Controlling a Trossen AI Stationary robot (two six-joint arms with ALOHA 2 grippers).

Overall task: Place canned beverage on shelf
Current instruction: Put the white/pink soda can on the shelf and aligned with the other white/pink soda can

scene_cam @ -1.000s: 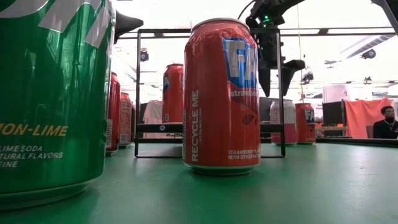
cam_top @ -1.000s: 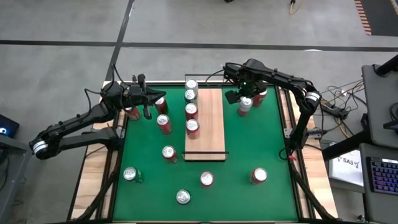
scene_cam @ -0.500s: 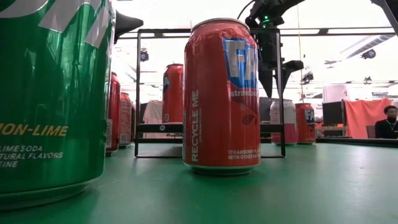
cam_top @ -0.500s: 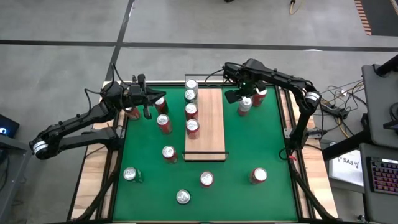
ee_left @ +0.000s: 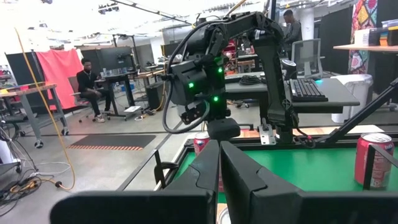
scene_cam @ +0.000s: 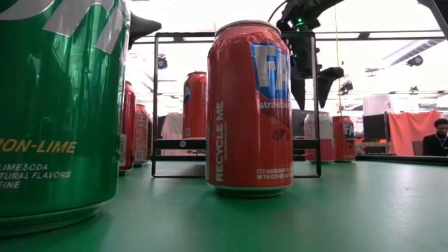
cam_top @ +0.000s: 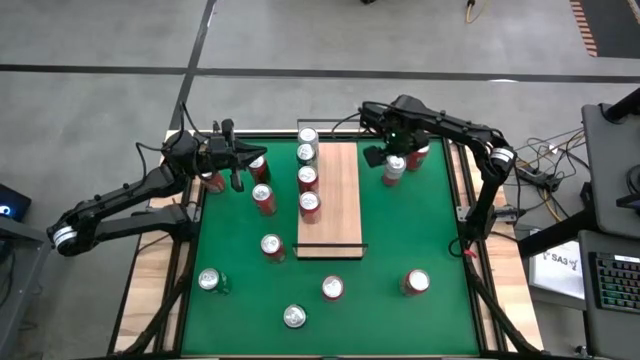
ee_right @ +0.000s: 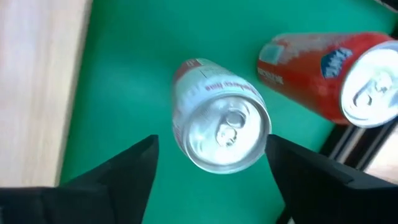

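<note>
Red cans (cam_top: 308, 181) crowd shelf (cam_top: 338, 200) | right hand (ee_right: 211, 152) spread above can (ee_right: 221, 132) | left hand (ee_left: 219, 163) pressed together

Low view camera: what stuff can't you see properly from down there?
- The shelf: only its black end rail shows; the big red can blocks the board.
- Green can: cut off by the picture's left and top edges.
- Far cans' labels: too small to read.

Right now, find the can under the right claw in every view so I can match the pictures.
High view: the can stands right of the shelf, under the right claw.
Low view: pale can below the open claw, behind the black rail.
Left wrist view: cannot tell.
Right wrist view: centre, between the fingers.
Shared landmark: the shelf.
</note>
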